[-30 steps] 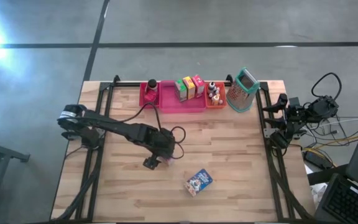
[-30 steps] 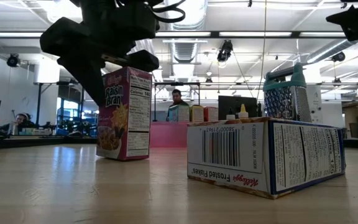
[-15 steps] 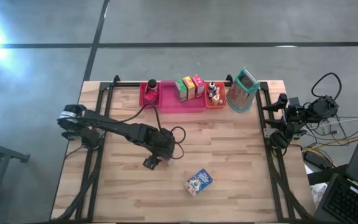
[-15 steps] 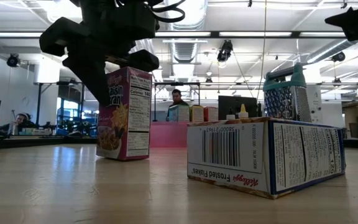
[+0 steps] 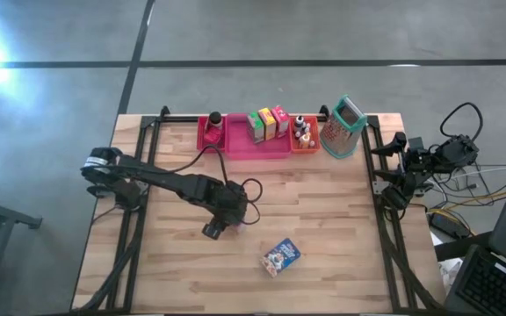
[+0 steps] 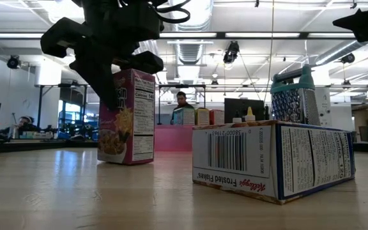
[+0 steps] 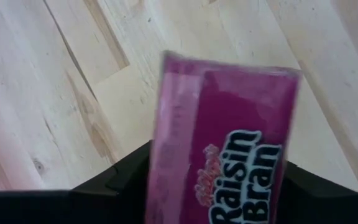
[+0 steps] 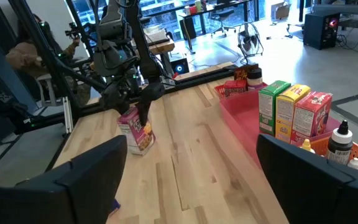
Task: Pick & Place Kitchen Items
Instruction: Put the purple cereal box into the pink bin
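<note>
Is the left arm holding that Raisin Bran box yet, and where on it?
Not clearly. The left gripper straddles the upright Raisin Bran box at its top, one jaw on either side, but whether they clamp it cannot be told. The box stands on the table.

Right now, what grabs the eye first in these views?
The left gripper is down over an upright pink Raisin Bran box near the middle of the table, its fingers straddling the box's top. In front of it a blue Frosted Flakes box lies flat. Along the far edge sit colourful tray bins with small boxes and bottles, and a metal grater at their right.
</note>
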Action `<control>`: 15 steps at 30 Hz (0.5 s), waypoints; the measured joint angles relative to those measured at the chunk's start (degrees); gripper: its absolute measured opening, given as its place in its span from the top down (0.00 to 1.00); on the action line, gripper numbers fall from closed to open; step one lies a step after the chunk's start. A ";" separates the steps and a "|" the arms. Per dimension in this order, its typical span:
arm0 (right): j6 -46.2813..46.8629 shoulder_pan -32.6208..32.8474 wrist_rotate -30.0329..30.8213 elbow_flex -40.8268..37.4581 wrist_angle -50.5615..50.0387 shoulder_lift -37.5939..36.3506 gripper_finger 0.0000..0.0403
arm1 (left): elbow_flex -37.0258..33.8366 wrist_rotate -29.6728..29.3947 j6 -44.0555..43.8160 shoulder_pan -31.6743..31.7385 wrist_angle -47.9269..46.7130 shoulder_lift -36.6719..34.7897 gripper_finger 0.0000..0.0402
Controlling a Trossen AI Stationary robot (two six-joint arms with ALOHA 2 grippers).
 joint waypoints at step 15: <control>0.00 0.00 0.00 0.00 0.02 0.00 0.16 | 5.44 -8.79 -4.93 0.44 -2.44 -0.11 0.62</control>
